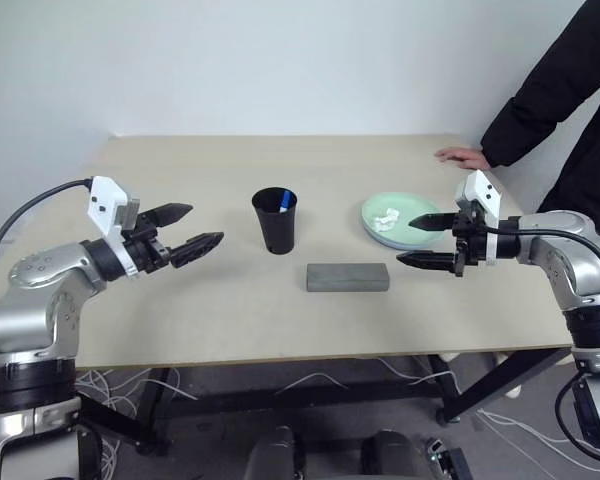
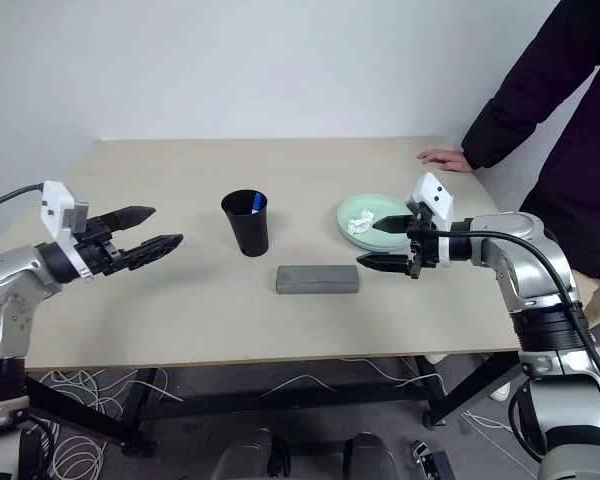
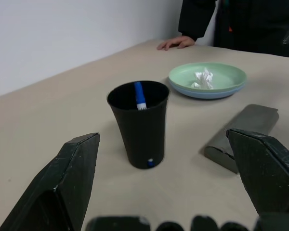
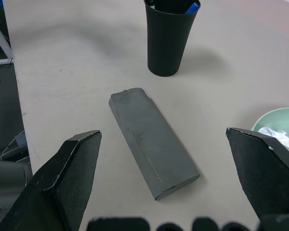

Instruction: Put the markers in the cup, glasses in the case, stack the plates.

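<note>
The black cup stands upright mid-table with a blue-capped marker inside it. In front of it the grey case lies with its lid shut; the glasses are out of view. To the right, the mint green plate rests on the light blue plate, with a crumpled white tissue on top. My left gripper hovers open and empty left of the cup. Open and empty too, my right gripper hangs over the plates' near edge, right of the case.
A person in a black sleeve stands at the table's far right corner, one hand flat on the tabletop behind the plates. Cables lie on the floor under the table.
</note>
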